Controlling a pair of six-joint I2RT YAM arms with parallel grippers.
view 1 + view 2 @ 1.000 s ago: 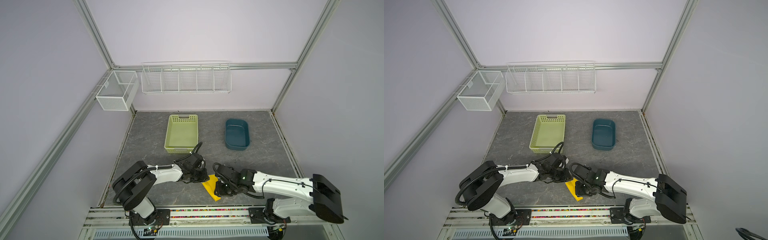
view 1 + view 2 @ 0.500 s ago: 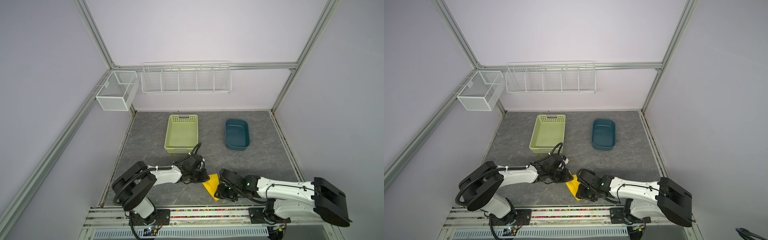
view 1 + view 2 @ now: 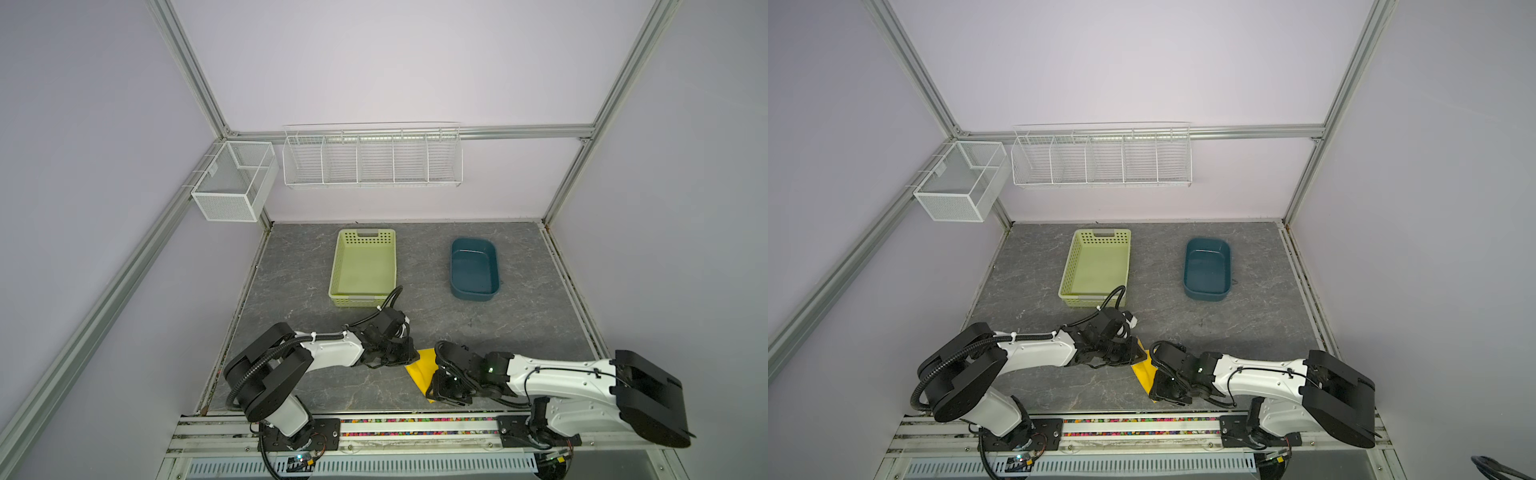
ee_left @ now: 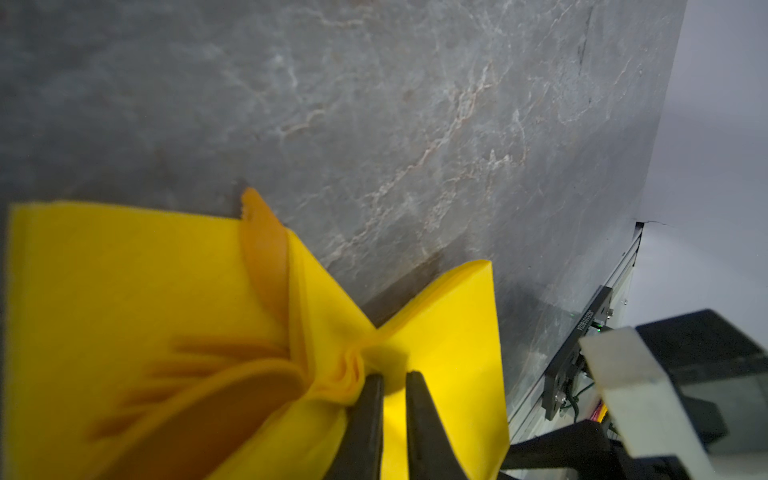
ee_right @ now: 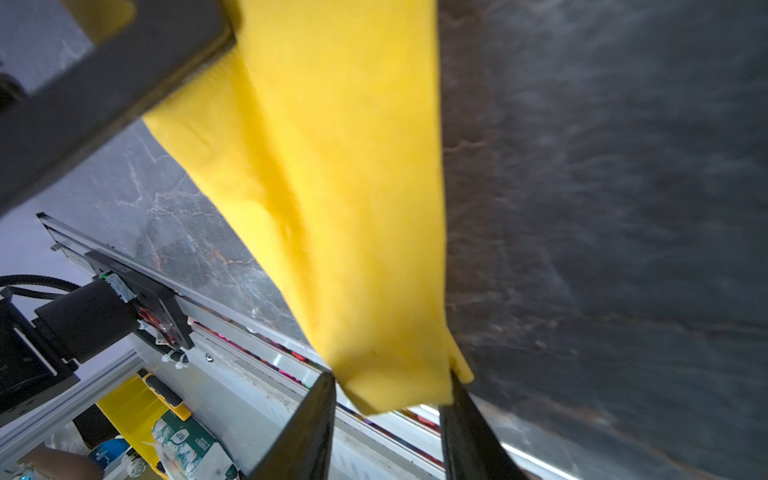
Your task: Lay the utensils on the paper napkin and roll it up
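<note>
Lilac walls and an aluminium frame close in a grey marbled worktop [image 3: 316, 386], and we start at its front edge. Nearest us, the right pincer [image 5: 392, 376] lies low over the stone. Its fingers [image 5: 307, 424] stand about half apart and clasp the near end of the paper napkin [image 3: 420, 368], which fills the gap and touches both. The yellow sheet is folded into a strip running back to the left pincer [image 4: 392, 376], whose tips are almost together, pinching a crumpled bunch of it. In the left wrist view the utensils [image 4: 264, 249] sit inside the fold: one orange end pokes out and tines show through the paper. Farther back stand a green basket [image 3: 361, 300] and, well apart to its right, a blue tub [image 3: 473, 296]; a white wire rack [image 3: 374, 158] hangs on the back wall
</note>
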